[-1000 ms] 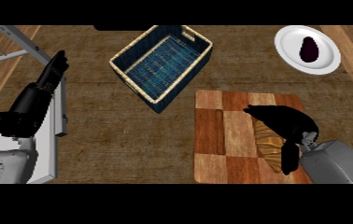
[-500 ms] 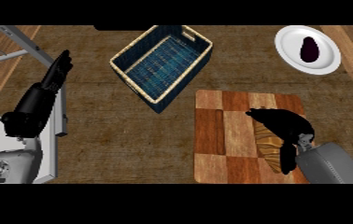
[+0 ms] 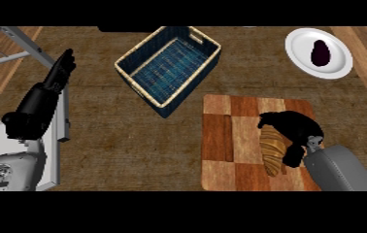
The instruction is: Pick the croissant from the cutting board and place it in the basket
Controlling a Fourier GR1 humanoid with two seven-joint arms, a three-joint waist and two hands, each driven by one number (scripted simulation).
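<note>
Here, croissant (image 3: 272, 152) under curled right robot hand (image 3: 296, 128)

Dim, even light on the counter (image 3: 143, 144) (no glare); shadows soft and faint.

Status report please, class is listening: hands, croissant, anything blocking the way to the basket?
Right hand curled round croissant, on cutting board. Left hand open, resting at left. Basket unobstructed.

A kitchen: wooden counter (image 3: 108, 144), cutting board (image 3: 229, 144), plate (image 3: 301, 57).
</note>
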